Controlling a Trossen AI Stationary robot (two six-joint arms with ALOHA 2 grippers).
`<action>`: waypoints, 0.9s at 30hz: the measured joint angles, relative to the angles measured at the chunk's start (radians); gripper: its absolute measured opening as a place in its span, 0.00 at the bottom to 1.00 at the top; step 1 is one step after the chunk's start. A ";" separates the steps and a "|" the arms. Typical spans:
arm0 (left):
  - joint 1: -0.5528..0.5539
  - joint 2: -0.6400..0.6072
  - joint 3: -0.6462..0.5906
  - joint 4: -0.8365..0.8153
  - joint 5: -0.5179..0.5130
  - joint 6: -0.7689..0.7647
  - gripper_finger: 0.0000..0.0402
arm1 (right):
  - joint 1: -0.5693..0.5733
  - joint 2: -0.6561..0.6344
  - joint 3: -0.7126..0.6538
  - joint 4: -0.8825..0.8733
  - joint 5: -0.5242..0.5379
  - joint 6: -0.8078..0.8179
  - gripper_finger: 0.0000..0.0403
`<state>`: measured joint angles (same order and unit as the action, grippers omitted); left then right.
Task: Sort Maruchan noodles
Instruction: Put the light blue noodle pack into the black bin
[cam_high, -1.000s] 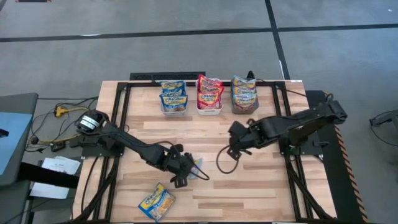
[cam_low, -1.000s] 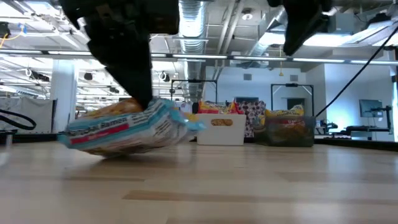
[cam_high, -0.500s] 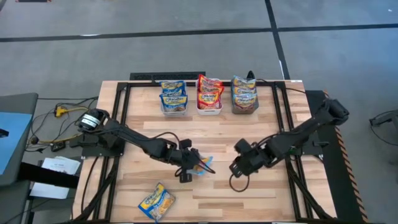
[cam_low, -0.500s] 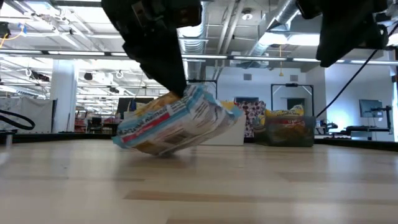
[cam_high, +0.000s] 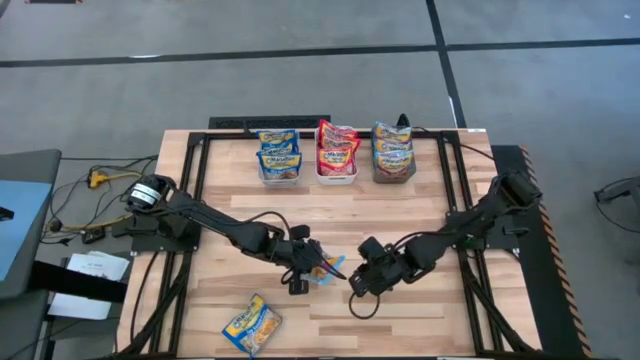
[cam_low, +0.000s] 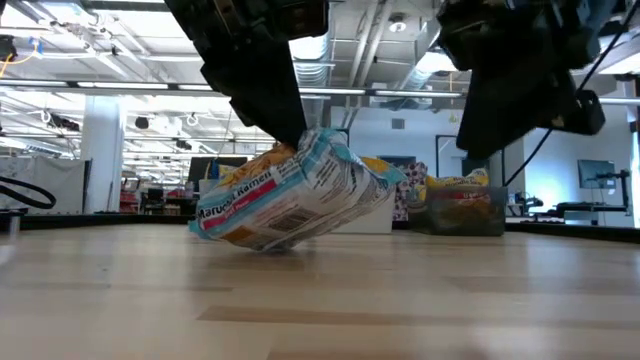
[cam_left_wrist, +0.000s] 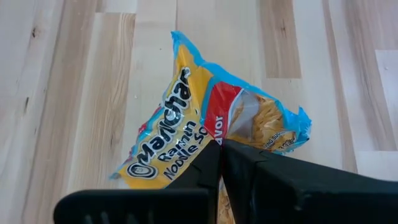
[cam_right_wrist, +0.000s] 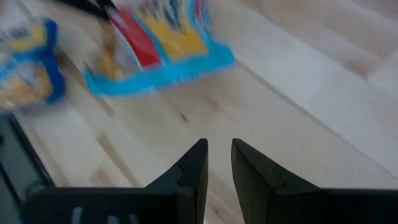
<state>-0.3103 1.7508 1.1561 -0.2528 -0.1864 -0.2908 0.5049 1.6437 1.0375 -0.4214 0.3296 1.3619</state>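
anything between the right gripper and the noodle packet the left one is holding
Nothing: in the right wrist view only bare wooden table separates the right gripper from the Maruchan packet, which the left gripper pinches.

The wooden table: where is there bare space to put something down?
Bare wood lies between the three bins and the arms, and at the table's near right corner. The middle is crowded: the left gripper pinches a noodle packet, the right gripper is alongside. Another packet lies near-left.

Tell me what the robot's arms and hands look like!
Both arms are black, thin and jointed, with black cables looping alongside. The left arm has a round silver-and-black part at its base. Each hand, left hand and right hand, ends in two flat, dark, pointed fingers.
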 joint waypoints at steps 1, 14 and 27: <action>0.000 0.000 0.000 -0.001 0.000 0.000 0.00 | -0.005 0.000 0.001 0.018 0.013 0.000 0.24; 0.003 -0.001 0.000 0.001 0.003 -0.004 0.00 | -0.191 -0.129 -0.148 0.123 -0.088 -0.210 0.24; 0.013 -0.001 0.000 0.002 -0.002 -0.008 0.00 | -0.251 -0.351 -0.615 0.836 -0.184 -0.113 0.24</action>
<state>-0.2976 1.7496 1.1562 -0.2511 -0.1880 -0.2986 0.2543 1.2926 0.4230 0.4149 0.1452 1.2491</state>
